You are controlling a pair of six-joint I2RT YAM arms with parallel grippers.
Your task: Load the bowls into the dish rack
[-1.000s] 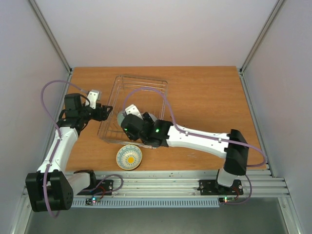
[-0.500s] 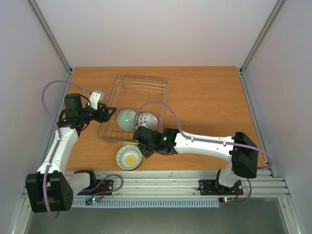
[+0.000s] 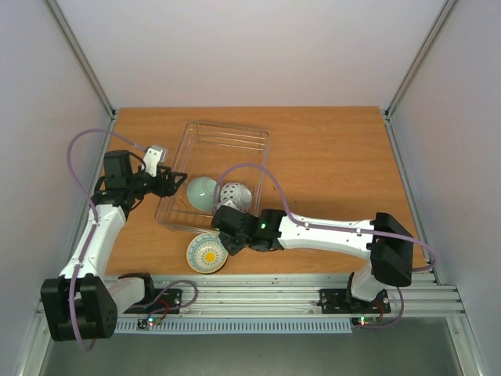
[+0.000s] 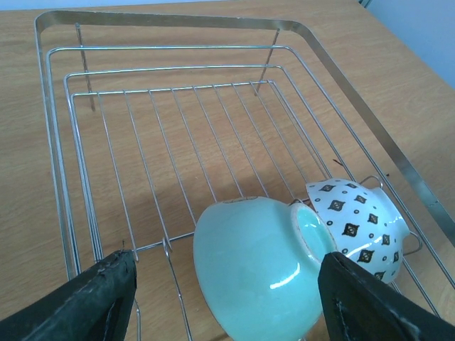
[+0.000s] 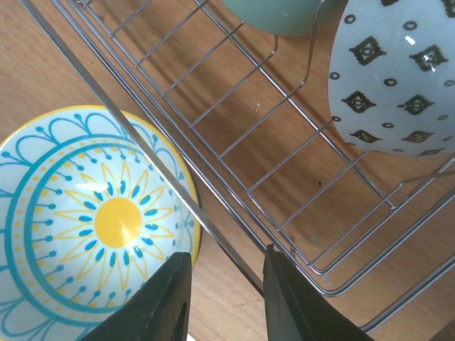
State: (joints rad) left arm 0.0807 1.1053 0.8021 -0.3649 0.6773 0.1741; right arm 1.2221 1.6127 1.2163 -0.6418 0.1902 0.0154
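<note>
The dish rack (image 3: 227,125) is a silver wire basket on the wooden table. A mint green bowl (image 3: 202,190) and a white dark-speckled bowl (image 3: 234,193) lean on their sides at its near end. A cream-yellow bowl with a teal-yellow inside (image 3: 207,252) sits upright on the table just outside the rack's near rim. My left gripper (image 3: 168,182) is open at the rack's left side; the mint bowl (image 4: 256,270) lies beyond its fingers. My right gripper (image 3: 227,235) is open and empty above the near rim (image 5: 142,148), beside the yellow bowl (image 5: 85,227). The speckled bowl (image 5: 394,78) is beyond it.
The far part of the rack (image 4: 178,18) holds no bowls, only wires and prongs. Bare table (image 3: 337,157) lies right of the rack. White walls enclose the table. The aluminium rail (image 3: 274,294) with the arm bases runs along the near edge.
My right gripper has pulled back out of the rack to its near rim, leaving the speckled bowl leaning beside the mint one. My left gripper has barely shifted.
</note>
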